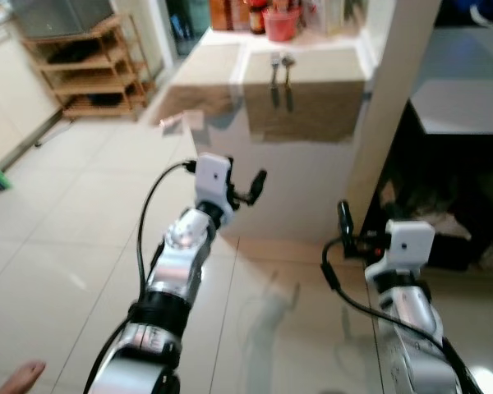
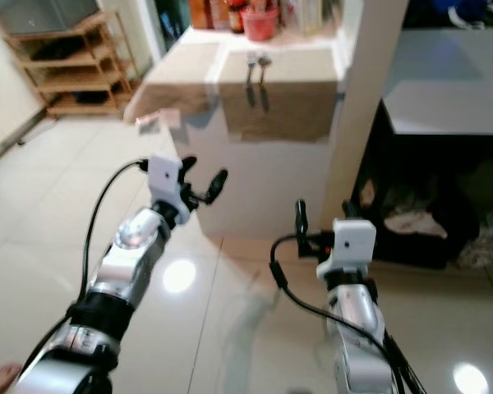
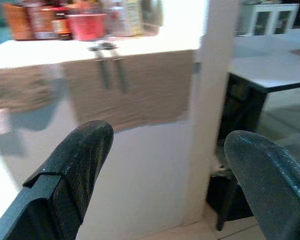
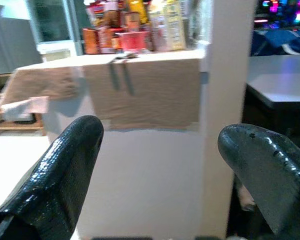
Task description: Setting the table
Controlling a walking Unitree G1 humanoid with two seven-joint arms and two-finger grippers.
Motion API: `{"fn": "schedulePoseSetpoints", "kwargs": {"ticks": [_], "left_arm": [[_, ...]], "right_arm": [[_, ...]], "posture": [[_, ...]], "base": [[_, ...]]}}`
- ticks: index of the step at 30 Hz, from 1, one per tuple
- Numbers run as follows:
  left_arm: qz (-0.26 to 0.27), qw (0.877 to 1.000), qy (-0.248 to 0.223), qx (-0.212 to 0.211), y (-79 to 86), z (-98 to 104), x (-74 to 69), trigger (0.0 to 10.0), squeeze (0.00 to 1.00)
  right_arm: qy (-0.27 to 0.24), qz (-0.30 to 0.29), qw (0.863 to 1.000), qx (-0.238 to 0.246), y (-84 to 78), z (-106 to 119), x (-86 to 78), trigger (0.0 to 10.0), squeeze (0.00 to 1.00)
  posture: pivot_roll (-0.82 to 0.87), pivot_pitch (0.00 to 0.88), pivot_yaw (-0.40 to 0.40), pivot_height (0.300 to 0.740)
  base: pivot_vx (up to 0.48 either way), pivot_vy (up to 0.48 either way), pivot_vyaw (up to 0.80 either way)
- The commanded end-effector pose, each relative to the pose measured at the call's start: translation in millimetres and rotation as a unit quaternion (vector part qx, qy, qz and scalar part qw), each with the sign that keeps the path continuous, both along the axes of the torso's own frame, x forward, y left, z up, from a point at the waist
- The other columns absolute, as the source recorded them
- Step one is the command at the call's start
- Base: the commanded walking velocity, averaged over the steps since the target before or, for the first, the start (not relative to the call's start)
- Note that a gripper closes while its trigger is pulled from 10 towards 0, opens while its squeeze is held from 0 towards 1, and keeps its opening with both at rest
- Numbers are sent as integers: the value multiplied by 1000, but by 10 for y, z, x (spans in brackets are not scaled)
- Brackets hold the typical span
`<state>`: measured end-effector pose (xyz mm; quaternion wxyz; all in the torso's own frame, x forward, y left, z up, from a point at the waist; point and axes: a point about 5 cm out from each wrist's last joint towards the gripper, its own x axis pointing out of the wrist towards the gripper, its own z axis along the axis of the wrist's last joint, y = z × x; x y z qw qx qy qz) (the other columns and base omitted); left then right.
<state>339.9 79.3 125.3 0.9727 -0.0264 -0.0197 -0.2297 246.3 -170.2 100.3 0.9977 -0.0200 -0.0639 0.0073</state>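
A fork (image 1: 274, 59) and a spoon (image 1: 287, 60) lie side by side on a beige placemat (image 1: 304, 111) that hangs over the front of a white counter (image 1: 300, 189). A second beige mat (image 1: 199, 86) drapes the counter's left part. My left gripper (image 2: 204, 175) is raised in front of the counter, about level with the cutlery, open and empty. To its right and lower, my right gripper (image 1: 351, 222) is also open and empty, about level with the counter's top. Both wrist views look between black fingers (image 3: 72, 165) (image 4: 65, 160) toward the counter front.
A red cup (image 1: 281, 23) and bottles stand at the counter's back. A white pillar (image 1: 394, 98) rises right of the counter, with a grey table (image 1: 464, 103) beyond it and dark clutter beneath. A wooden shelf (image 1: 90, 66) stands far left. Part of a person (image 1: 20, 376) shows at bottom left.
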Motion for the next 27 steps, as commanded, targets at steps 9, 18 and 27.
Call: {"fn": "schedulePoseSetpoints", "kwargs": {"ticks": [9, 18, 27], "left_arm": [[-8, 1000, -1, 5, -38, 10, 12, 10000, 0], [4, 1000, 7, 12, -11, -12, 32, 10000, 0], [13, 1000, 11, 13, 31, -48, 24, 10000, 0]], "right_arm": [[0, -7, 1000, -5, -36, -8, 6, 10000, 0], [1, -7, 1000, -3, -18, -15, -11, 10000, 0], [-14, -32, 999, -4, -104, 49, -24, 10000, 0]], "posture": [[-49, 0, 112, 740], [-51, 0, 114, 740], [-55, 0, 114, 740]], "base": [[432, 0, 0], [433, 0, 0], [434, 0, 0]]}}
